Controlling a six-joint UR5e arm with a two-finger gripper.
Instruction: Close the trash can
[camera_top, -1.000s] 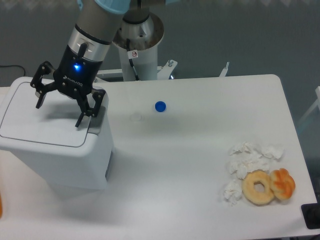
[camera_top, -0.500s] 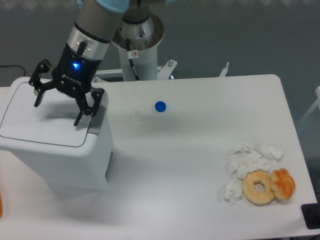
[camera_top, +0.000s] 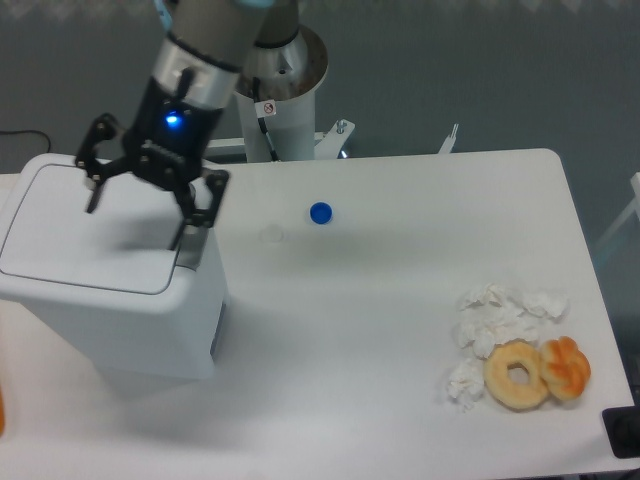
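1. The trash can (camera_top: 110, 290) fills the left of the frame, its flat lid lying down.
2. The gripper (camera_top: 137, 218) hangs above that lid, upper left, fingers spread wide and holding nothing.
3. The bin looks like stiff, smooth, light plastic; a push on the lid's flat middle should seat it better than any pinch.
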